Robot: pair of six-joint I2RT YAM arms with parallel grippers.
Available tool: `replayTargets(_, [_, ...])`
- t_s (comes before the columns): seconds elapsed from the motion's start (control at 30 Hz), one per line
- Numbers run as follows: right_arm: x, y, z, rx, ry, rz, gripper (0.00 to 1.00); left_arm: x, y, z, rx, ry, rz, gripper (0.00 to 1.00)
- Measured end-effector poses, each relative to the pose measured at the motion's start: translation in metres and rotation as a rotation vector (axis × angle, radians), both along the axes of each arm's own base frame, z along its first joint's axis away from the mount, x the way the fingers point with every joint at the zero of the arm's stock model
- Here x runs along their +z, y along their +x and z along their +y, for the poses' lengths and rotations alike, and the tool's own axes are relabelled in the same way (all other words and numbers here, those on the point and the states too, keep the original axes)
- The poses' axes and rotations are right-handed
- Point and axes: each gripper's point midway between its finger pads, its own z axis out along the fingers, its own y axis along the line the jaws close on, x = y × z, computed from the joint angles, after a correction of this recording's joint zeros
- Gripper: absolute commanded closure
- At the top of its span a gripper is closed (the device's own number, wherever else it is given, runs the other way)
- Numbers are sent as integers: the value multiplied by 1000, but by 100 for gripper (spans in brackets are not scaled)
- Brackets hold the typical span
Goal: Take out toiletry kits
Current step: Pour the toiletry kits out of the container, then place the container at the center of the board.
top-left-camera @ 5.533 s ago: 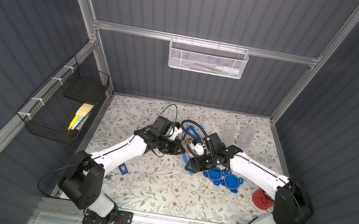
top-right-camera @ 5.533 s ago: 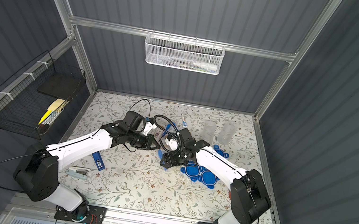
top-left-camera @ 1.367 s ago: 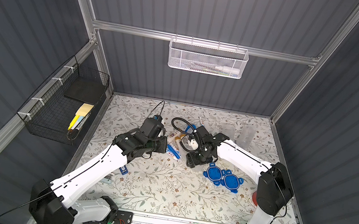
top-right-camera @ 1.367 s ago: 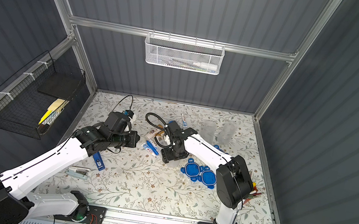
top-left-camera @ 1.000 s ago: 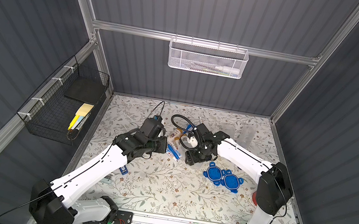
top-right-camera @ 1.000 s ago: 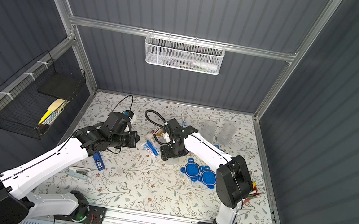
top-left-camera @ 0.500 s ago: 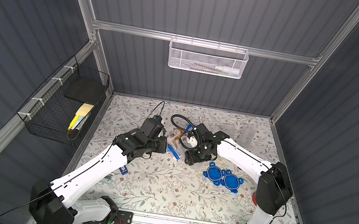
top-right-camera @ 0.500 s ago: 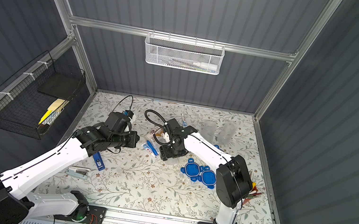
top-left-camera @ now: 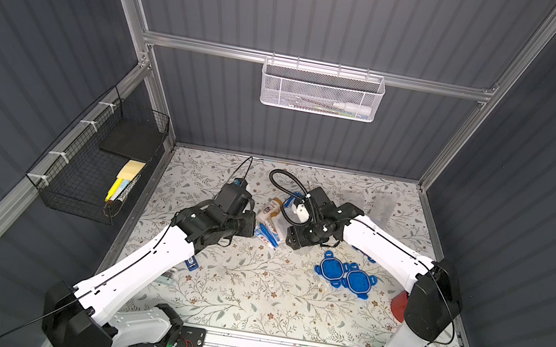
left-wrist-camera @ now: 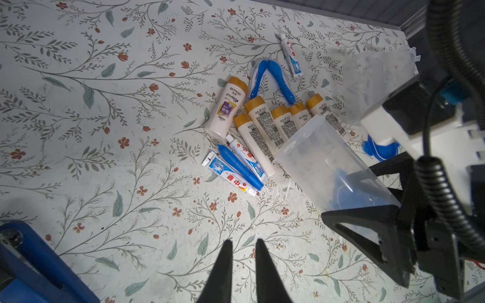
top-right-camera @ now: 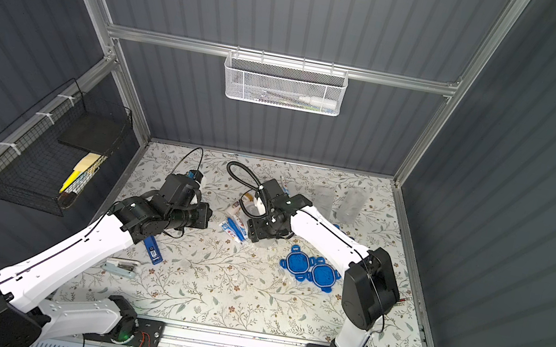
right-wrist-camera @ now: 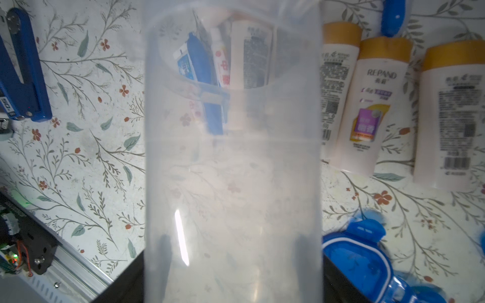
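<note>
**Table** [top-left-camera: 247, 292]: the kits lie loose on the floral cloth near the middle, between the two arms.

**Clear jar** [left-wrist-camera: 322, 162]: the right gripper [top-left-camera: 300, 239] holds it near the base, jaws spread wide on it. It is tipped with its mouth low over the pile. Through the wall it looks empty.

**Step, as judged:** tipping out is finished for this jar. The next move calls for lifting it clear and standing it aside without sweeping the pile.

**Left gripper** [left-wrist-camera: 242, 244]: it hovers near the pile with its jaws all but closed, holding nothing.

**Bottles** [left-wrist-camera: 265, 126]: six with tan caps lie side by side, touching. "REPAND" reads on two of them — both carry a purple panel. Barcodes show, but the fine print is illegible.

**Toothpaste tubes** [left-wrist-camera: 228, 175]: two lie against a folded blue toothbrush [left-wrist-camera: 240, 168], and a third lies apart. A red "中" is legible.
</note>
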Motion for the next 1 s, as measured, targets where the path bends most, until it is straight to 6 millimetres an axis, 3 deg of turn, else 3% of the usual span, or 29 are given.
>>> replayTargets(0.37, [29,36,48,-80,167,-48,89,21,-2,31,115,15,-85,81])
replayTargets(0.7, [12,55,92,-114,203,-37,90,13,-5,38,146,25,-72,81])
replayTargets(1.0, [14,76,121,-143,252,-93,90,16,-13,45,164,0,-86,81])
